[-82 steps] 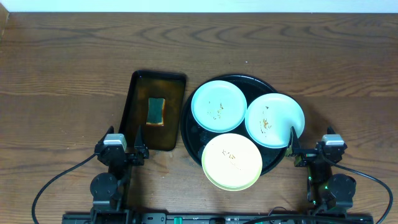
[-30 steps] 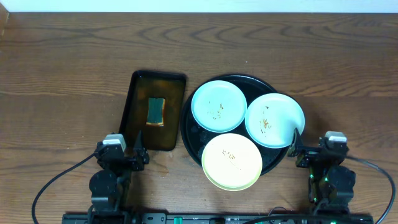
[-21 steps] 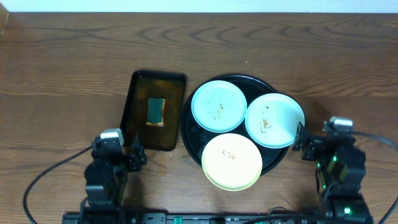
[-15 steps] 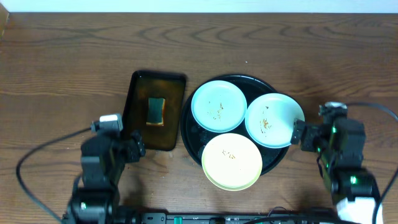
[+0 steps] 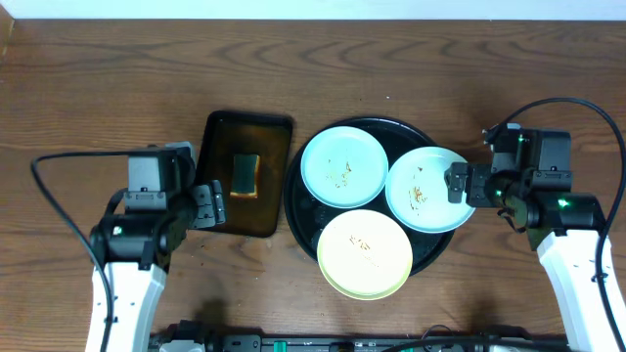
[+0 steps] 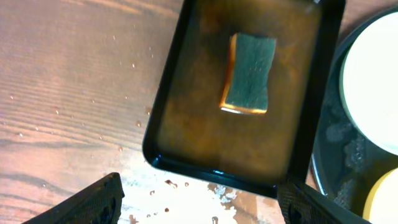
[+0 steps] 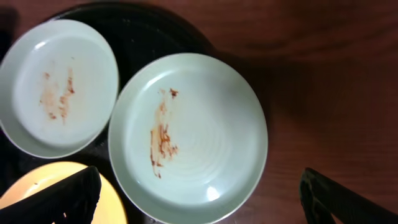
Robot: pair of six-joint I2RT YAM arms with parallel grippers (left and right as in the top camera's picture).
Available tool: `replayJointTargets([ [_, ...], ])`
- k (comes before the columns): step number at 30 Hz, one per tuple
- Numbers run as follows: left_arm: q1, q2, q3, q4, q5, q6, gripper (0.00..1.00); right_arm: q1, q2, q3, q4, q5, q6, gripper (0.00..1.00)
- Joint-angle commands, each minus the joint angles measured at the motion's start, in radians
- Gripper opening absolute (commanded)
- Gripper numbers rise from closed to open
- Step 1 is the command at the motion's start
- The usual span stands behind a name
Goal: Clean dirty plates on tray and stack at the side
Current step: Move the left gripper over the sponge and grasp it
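Plates sit three to the tray (image 5: 301, 213), a wide round glossy black dish with a raised rim that rests on the wooden bench (image 5: 98, 78). The light blue plate (image 5: 343, 167) lies in the tray's far left part, wholly inside the rim, with faint brownish smears near its middle. The white plate (image 5: 419, 191) lies at the tray's right side, its outer edge hanging over the rim, and carries a reddish-brown streak left of its centre. The pale yellow plate (image 5: 365, 252) lies at the tray's near side and overhangs the rim toward the robot; it bears a few small specks. All three lie flat and unstacked, their edges close together. Just left of the tray, almost touching its rim, lies a dark brown rectangular tray (image 5: 262, 213) with a glossy floor, and in its middle rests a sponge (image 5: 245, 174), green on top with a yellow layer beneath. Water droplets dot the bench left of and nearer than that rectangular tray. The left end effector (image 5: 220, 203) hovers over the rectangular tray's near left corner, released and wide, grasping nothing. The right end effector (image 5: 452, 184) hovers at the tray's right rim over the white plate's outer edge, likewise spread and empty.
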Motion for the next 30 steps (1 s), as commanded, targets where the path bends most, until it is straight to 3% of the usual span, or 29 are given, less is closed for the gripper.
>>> replayJointTargets([
  [1,0.004,0.028,0.019,0.021,0.029,-0.010,0.80,0.008,-0.006,0.020,0.007,-0.030,-0.019,0.99],
  [4,0.004,0.039,0.019,0.086,0.093,-0.009,0.80,0.008,-0.006,0.020,0.007,-0.019,-0.019,0.99],
  [12,0.000,0.155,0.019,0.340,0.092,0.024,0.79,0.008,-0.006,0.020,0.014,-0.016,-0.019,0.99],
  [19,-0.046,0.357,0.019,0.402,0.092,0.140,0.75,0.008,-0.006,0.020,0.018,-0.016,-0.019,0.99],
  [30,-0.121,0.582,0.019,0.460,0.092,0.127,0.66,0.008,-0.006,0.020,0.019,-0.016,-0.019,0.99],
])
